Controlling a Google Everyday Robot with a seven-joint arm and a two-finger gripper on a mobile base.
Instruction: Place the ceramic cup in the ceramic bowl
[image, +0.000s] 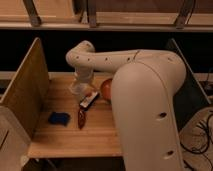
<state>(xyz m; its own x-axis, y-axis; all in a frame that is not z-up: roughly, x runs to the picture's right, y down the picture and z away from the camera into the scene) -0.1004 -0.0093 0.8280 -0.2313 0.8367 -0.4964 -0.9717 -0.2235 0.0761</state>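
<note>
The ceramic cup (77, 89), small, pale and round, is at the back middle of the wooden table (60, 137). My gripper (80, 83) comes down right over it at the end of the white arm (107, 60); its tip is hidden against the cup. I cannot tell whether the cup stands on the table or is lifted. The ceramic bowl (105, 89), orange-red and glossy, is just right of the cup. The arm's big body hides the bowl's right part.
An oblong white-and-tan bottle-like item (89, 100) lies in front of the cup and bowl. A dark red oblong item (81, 118) and a small blue lump (59, 118) lie nearer the front left. A wooden side wall (25, 87) stands at the left and a dark panel (192, 75) at the right.
</note>
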